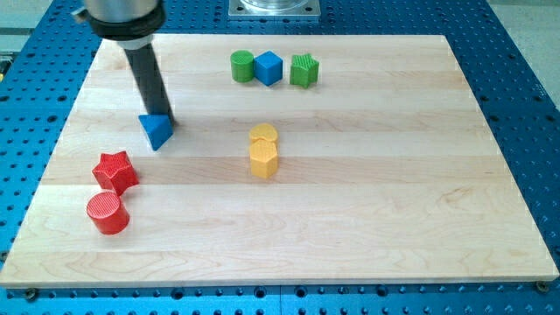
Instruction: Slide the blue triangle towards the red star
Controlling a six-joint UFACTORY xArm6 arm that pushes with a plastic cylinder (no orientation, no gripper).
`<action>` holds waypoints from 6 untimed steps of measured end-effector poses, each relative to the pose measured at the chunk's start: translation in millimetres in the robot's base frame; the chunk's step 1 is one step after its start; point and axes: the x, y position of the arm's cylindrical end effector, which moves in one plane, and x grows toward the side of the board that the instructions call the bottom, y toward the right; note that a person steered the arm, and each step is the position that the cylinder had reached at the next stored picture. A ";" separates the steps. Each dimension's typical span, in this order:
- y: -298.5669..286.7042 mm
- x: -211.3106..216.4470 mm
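My tip (165, 119) of the dark rod, holding nothing, touching the far right edge of the blue triangle block (156, 131), left side of the pale wooden board (367, 219), red star block (115, 171) nearer and left, apart.

Lighting is bright and even across the pale wooden board (350, 219), with no harsh glare on its surface. Shadows are short and soft: the blue triangle (157, 130), red star (115, 171) and red cylinder (108, 213) each cast only a faint dark edge close to their bases (suggesting diffuse light from overhead). The dark rod reads almost black, with a thin highlight along its length down to my tip (166, 120). Focus is sharp throughout, the blue perforated table (525, 131) included; straight edges show no obvious bending.
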 end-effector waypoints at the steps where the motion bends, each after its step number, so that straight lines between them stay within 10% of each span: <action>1: 31.8 22.0; 4: -5.7 31.9; 6: -11.8 -34.0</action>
